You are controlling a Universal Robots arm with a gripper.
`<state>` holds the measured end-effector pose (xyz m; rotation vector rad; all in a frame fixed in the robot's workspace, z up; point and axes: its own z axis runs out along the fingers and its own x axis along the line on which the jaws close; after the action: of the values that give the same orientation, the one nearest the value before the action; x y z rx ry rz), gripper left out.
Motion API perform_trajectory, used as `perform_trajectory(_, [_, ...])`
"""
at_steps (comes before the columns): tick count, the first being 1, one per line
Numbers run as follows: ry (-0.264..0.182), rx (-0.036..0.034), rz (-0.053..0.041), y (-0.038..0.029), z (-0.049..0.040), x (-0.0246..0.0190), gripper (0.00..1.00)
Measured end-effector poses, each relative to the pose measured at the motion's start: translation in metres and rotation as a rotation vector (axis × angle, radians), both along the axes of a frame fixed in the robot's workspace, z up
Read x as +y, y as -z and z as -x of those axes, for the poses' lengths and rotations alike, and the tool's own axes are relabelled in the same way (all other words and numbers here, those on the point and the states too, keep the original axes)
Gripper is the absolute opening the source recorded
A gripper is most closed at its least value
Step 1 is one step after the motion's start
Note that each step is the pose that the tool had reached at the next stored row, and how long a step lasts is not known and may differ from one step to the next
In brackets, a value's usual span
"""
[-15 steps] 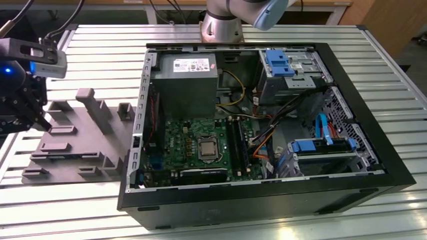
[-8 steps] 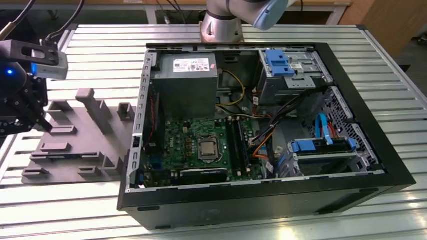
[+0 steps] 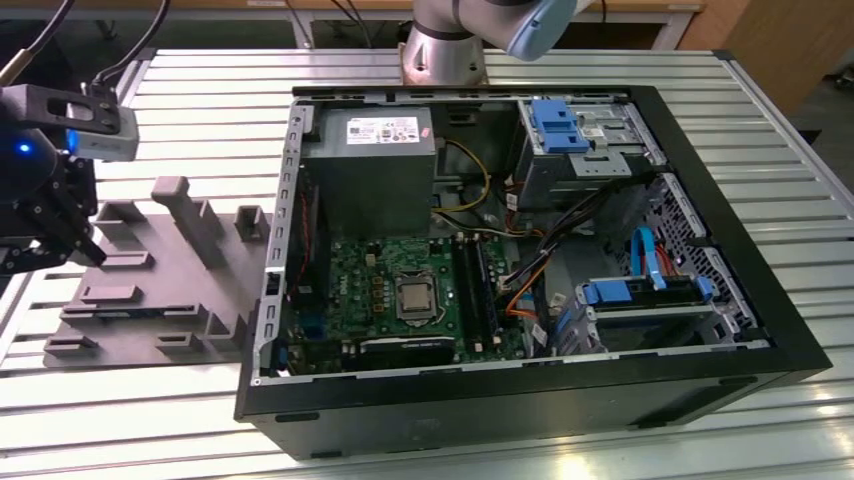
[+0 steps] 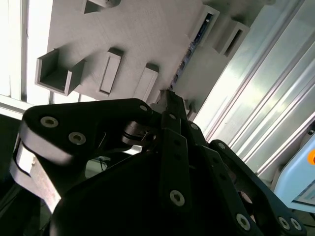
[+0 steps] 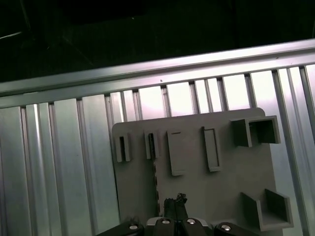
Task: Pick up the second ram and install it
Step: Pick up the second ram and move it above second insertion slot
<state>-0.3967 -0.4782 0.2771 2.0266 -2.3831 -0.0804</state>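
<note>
Tabletop slats [image 3: 787,200] of bright metal carry an open computer case [image 3: 754,365] and, towards the exterior view's left, a grey holder plate [image 3: 147,300] with blocks and posts. Above that plate hangs the gripper [image 3: 67,240], its fingertips pressed together with nothing between them in both wrist views. The second ram [image 4: 199,34] stands on edge in a slot along the plate, a thin dark strip just beside the fingertips; whether they touch it I cannot tell.
</note>
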Motion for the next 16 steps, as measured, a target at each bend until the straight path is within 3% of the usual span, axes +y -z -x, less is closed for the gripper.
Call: perform_trajectory(16, [-0.038, 0.0103, 0.0007, 0.0083, 0.0000, -0.0009, 0.11])
